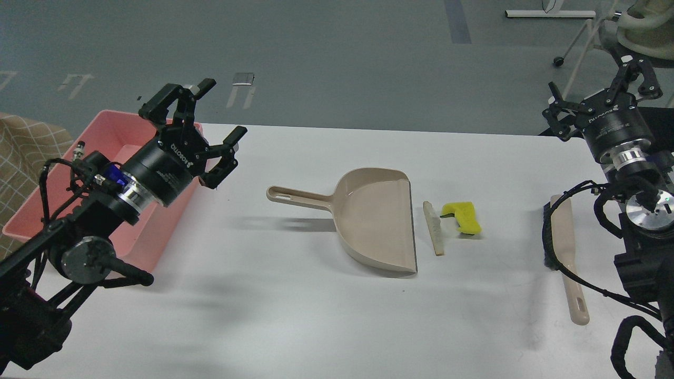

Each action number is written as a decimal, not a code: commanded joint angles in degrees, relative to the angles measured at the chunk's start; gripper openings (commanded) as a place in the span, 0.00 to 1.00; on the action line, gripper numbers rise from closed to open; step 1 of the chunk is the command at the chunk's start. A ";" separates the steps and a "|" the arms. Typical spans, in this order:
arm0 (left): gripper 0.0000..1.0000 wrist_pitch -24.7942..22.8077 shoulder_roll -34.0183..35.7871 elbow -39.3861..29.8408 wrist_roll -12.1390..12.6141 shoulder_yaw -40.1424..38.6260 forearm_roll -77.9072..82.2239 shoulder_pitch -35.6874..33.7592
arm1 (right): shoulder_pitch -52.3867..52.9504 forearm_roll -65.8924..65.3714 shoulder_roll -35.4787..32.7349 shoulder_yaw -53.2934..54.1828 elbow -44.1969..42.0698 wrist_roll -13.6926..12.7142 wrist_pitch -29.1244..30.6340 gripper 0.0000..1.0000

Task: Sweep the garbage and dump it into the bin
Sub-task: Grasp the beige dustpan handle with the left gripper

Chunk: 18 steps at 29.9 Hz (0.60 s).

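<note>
left arm was moving fast and right arm hung nearly still over the white surface (316,326), nothing gripped. left gripper (210,113) had its jaws spread wide, passing over the far end of the pink bin (31,210), presumably heading to take the dustpan (376,216) handle, which pointed toward it. right gripper (605,87) also looked spread and empty, raised above and beyond the brush (566,247). well apart from both jaws, the garbage, a whitish strip (434,228) and a yellow sponge piece (463,217), lay just beside the dustpan's open lip, ready for one short sweep.
</note>
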 commanded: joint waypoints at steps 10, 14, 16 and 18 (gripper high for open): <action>0.91 4.24 -7.87 1.98 0.09 8.58 18.75 4.47 | -1.04 -0.01 -0.23 2.65 -0.03 0.02 0.00 1.00; 0.91 4.33 -12.46 9.02 0.09 11.75 20.43 2.36 | -1.48 -0.01 -1.20 2.65 -0.03 0.02 0.00 1.00; 0.90 4.41 -12.98 12.00 0.00 12.80 20.43 1.57 | -1.66 -0.01 -1.81 2.65 -0.12 0.02 0.00 1.00; 0.88 4.41 -14.39 15.79 -0.09 14.30 20.43 0.08 | -2.18 -0.01 -2.26 2.65 -0.03 0.02 0.00 1.00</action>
